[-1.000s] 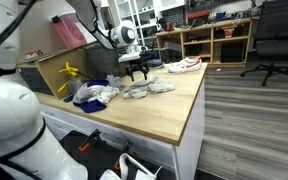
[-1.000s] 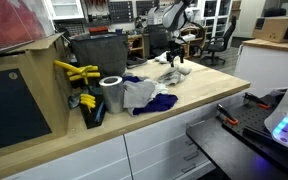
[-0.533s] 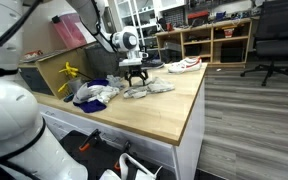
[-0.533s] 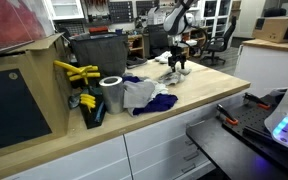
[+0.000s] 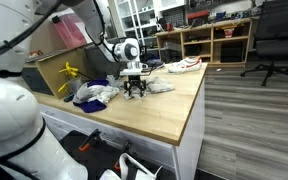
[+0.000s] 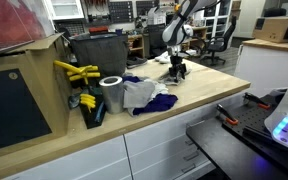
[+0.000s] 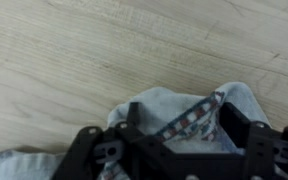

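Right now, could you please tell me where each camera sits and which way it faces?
Exterior view: raised, off the table front corner, facing across it to the shelves; shows the arm and the pincer over a grey cloth.
Exterior view: raised at the table's end beside a tape roll, facing along it towards arm and pincer.
Wrist view: on the wrist, facing down at grey cloth and table; its black fingers show.
Shared: both exterior views show pincer, grey cloth and table.

Opposite exteriors, shared bench [image 5: 169, 110]; wrist close-up
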`<action>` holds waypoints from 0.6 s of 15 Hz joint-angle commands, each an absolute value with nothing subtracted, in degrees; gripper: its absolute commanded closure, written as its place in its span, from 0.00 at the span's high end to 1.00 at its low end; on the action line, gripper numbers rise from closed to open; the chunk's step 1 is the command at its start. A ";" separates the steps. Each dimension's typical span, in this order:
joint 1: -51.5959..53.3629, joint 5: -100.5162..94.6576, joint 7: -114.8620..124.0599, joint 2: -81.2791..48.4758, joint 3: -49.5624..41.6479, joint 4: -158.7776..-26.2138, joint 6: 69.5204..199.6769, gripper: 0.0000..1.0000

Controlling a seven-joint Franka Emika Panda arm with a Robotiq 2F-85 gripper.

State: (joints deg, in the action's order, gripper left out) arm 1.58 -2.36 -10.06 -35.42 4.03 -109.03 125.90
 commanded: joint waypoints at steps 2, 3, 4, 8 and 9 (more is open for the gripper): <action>0.91 -2.62 -11.15 -34.45 3.90 -108.73 123.72 0.45; 0.78 -2.66 -11.15 -34.11 3.82 -108.96 123.56 0.36; 0.65 -2.74 -11.15 -33.62 3.68 -109.34 123.34 0.29; 0.67 -3.70 -11.11 -31.54 3.13 -111.79 120.15 0.01; 0.69 -4.12 -11.32 -30.68 3.08 -112.91 118.48 0.00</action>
